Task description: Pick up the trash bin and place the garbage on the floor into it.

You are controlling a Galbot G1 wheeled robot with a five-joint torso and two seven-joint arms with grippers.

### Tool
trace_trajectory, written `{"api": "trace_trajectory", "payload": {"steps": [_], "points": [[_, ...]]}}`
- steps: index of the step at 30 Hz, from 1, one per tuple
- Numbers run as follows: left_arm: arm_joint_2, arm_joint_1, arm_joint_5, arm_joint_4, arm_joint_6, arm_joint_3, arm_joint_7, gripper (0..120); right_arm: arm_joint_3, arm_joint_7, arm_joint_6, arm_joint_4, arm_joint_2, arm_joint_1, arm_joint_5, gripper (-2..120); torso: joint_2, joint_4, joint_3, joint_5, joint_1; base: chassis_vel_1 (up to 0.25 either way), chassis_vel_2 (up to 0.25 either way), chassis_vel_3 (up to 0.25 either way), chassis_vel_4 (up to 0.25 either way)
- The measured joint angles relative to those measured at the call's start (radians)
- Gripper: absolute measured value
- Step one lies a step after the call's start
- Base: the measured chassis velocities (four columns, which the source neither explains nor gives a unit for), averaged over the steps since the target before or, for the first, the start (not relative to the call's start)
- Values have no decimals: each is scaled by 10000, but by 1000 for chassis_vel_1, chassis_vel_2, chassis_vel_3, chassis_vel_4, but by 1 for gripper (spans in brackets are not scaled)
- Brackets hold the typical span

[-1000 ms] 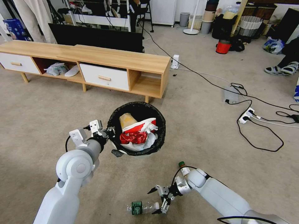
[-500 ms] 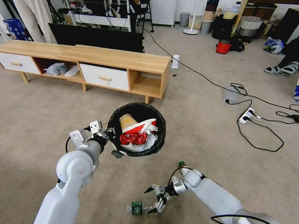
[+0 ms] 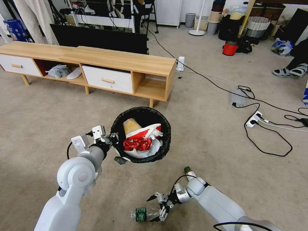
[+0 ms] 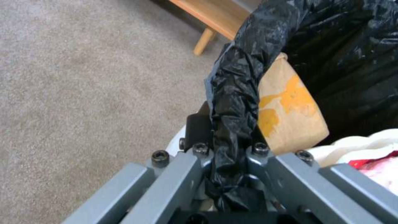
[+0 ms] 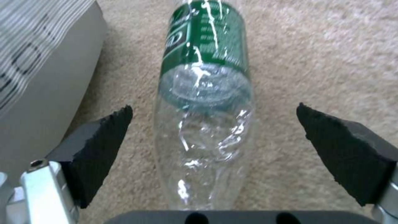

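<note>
1. Closing in on litter: the right gripper (image 3: 159,209) has shifted lower and further left across the last second, and it now sits over the neck end of the clear green-labelled bottle (image 3: 146,214) lying on the floor (image 3: 208,138).
2. Right gripper, state: jaws spread wide, nothing held. In the right wrist view the bottle (image 5: 205,102) lies lengthwise in the gap, each black pad (image 5: 99,149) standing clear of its sides. Contact not yet made.
3. Left gripper (image 3: 110,140), state: clamped on the near rim of the trash bin (image 3: 141,133); unchanged over the same second. The left wrist view shows the fingers (image 4: 182,174) pinching the folded black bag (image 4: 236,102) at the rim.
4. Trash bin, location: in front of the wooden TV bench (image 3: 96,64), at the left arm's end, rim tipped slightly toward the camera. Whether its base rests on the carpet or hangs just above it cannot be told.
5. Trash bin, contents: brown cardboard piece (image 3: 130,124), red-white paper carton (image 3: 144,130), crushed red can (image 3: 138,143), white tissue (image 3: 153,132).
6. Litter outstanding: the bottle under the right gripper; a second bottle (image 3: 188,172) beside the right forearm, mostly hidden by it.
7. Reading: the approach looks nearly finished, with the grasp itself not begun. Most garbage is in; two bottles remain.
</note>
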Motion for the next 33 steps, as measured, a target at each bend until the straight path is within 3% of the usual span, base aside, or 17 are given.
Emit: {"api": "trace_trajectory", "payload": {"steps": [16,33], "points": [[-41,49,67,-37,-12,18,11,3,259,41,164,-558,139,-26,-282,98,1,0,0,0,1,0,0,0,0],[-35,92,76,-108,-35,-29,46,3,297,23,204,-693,207,-51,-289,33,0,0,0,0,0,0,0,0,0]]}}
